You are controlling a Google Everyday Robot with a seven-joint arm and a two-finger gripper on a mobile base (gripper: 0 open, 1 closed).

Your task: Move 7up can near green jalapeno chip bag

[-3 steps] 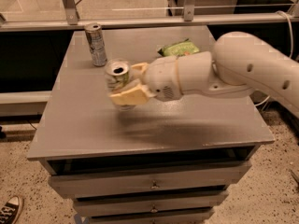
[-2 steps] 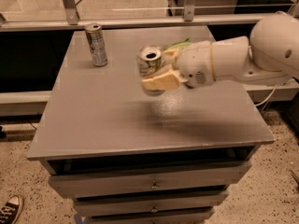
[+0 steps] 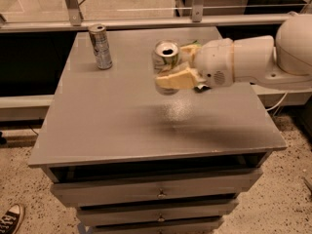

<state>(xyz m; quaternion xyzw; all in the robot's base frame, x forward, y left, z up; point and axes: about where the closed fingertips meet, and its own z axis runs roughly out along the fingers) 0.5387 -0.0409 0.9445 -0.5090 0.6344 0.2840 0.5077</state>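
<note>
My gripper reaches in from the right on a white arm and is shut on the 7up can, a silver-topped can held upright just above the grey table, right of the table's middle and toward the back. The cream fingers clasp its sides. The green jalapeno chip bag is almost wholly hidden behind the gripper and the can; only a thin green sliver shows at the gripper's top edge and a corner below the gripper.
A slimmer, taller silver-grey can stands at the table's back left. Metal rails and posts run behind the table. Drawers sit below the top. A shoe lies on the floor at lower left.
My gripper has carried the 7up can to the right and toward the back of the table, up to the chip bag, which it now hides.
</note>
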